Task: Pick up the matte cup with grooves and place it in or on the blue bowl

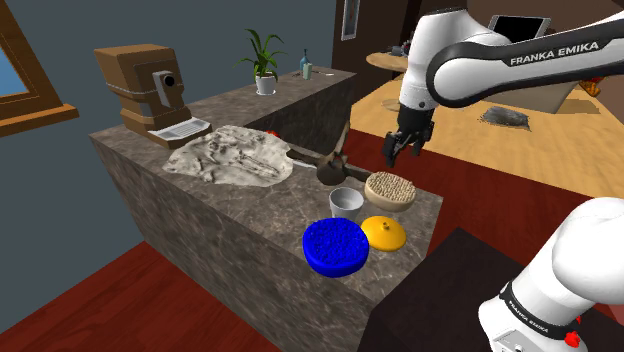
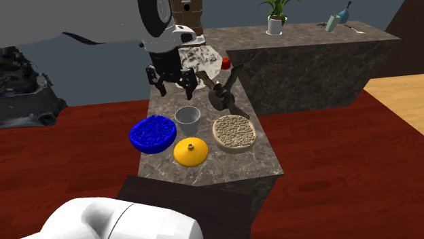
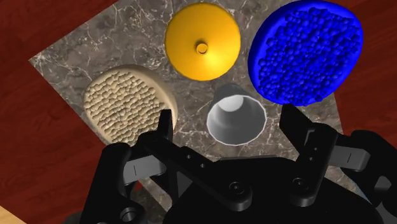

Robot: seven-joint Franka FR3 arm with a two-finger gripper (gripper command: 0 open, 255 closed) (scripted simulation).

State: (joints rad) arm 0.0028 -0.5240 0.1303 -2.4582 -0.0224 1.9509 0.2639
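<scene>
**Inspector:** State of the claw?

**Assessor:** The claw (image 1: pixel 403 152) is released, its fingers spread wide and gripping nothing. It hangs above the table (image 1: pixel 290 212), clear of the stone top.

**Inspector:** Location of the cup?

**Assessor:** The pale grey cup (image 1: pixel 346 199) stands upright, mouth up, close to the table's near end. In the wrist view it lies below and between the two fingers, and neither touches it.

**Inspector:** And the blue bowl?

**Assessor:** The blue bowl (image 1: pixel 335 246) sits just beside the cup, on the near left in the shoulder view. Its surface is bumpy. I cannot tell whether the rims touch.

**Inspector:** Other items?

**Assessor:** An orange domed lid (image 1: pixel 383 232) with a small knob lies near right of the cup. A tan pebbled dish (image 1: pixel 390 188) lies just to the cup's right.
</scene>
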